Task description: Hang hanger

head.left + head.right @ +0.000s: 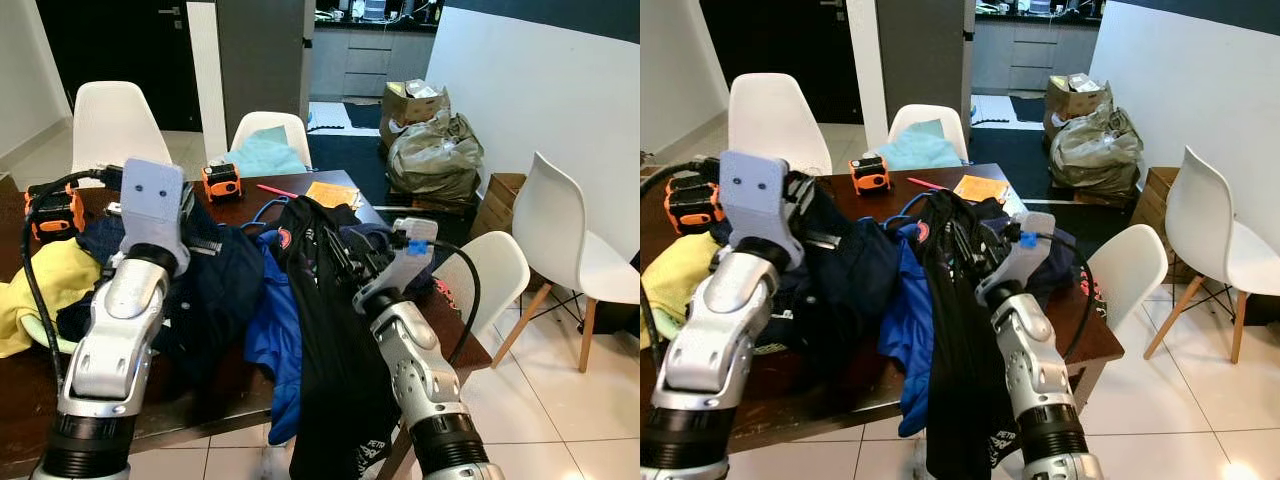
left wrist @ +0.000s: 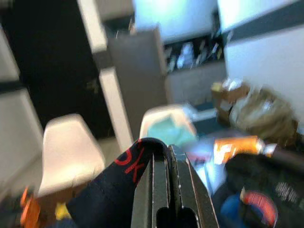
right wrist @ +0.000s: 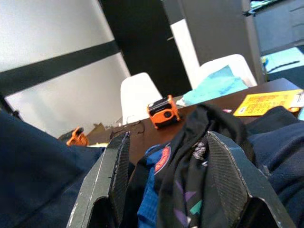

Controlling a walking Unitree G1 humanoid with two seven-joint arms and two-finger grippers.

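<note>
silver arms, black cuffs (cabled), black fingers

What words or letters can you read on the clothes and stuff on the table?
"PETR": white letters low on the black garment hanging off the table edge; the rest is cut off.
Red letters on the dark cloth clamped in the left gripper: too blurred to read.
Round red badge on the black garment: too small to read.
Print on the orange booklet: too small to read.
</note>
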